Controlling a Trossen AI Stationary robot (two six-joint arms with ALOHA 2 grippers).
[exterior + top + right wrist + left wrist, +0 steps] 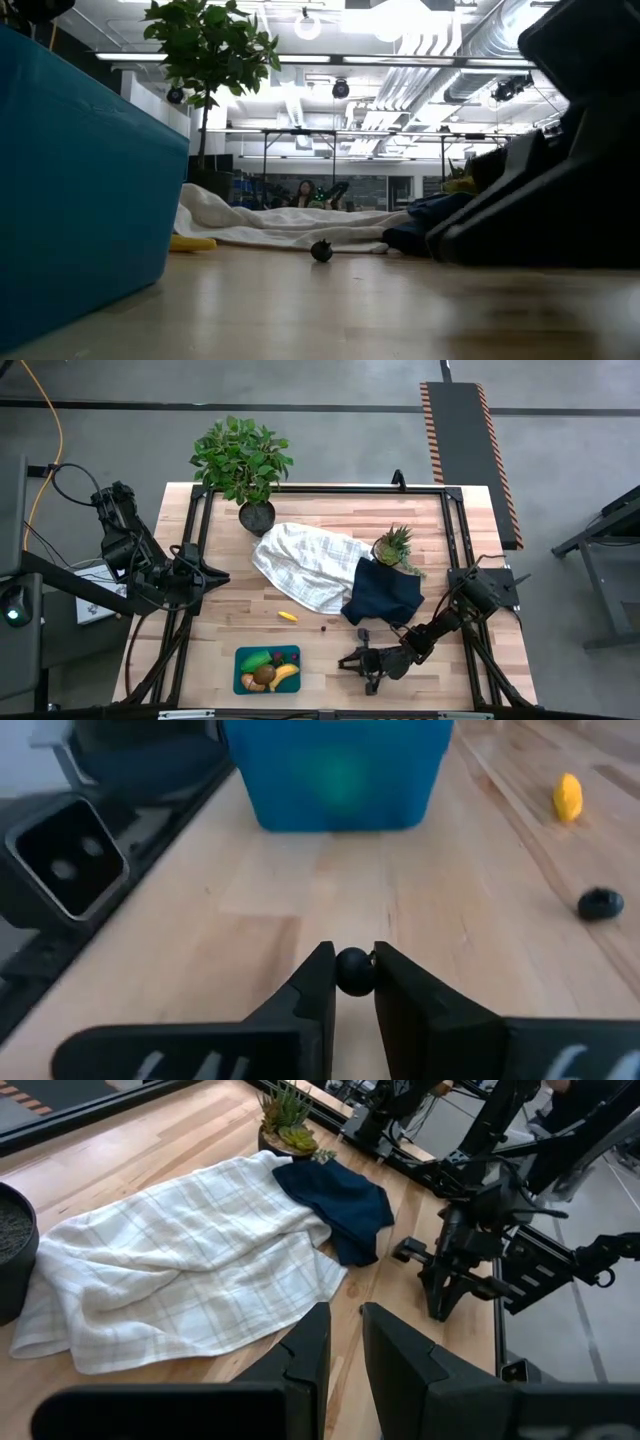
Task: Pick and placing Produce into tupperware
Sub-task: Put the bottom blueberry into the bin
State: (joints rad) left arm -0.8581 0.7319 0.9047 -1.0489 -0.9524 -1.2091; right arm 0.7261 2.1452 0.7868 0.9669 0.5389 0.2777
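Right gripper (pixel 353 972) sits low near the bench's (pixel 320 650) bottom edge, jaws pinching a small dark ball (pixel 352 970). You've got bare wood across to the teal tupperware (pixel 267 669), bottom left of centre, already holding produce. A yellow piece (pixel 287 616) and dark bit (pixel 322 627) lie loose mid-bench. Left gripper (pixel 340 1345) is parked left, jaws slightly parted.

You won't find any readable text, label, brand, number or sign in these views. The only candidate is a row of pale strokes on the housing at the base of the right gripper (pixel 354 970) in its own wrist view, and they're cut off by the frame edge, so you can't make them out.
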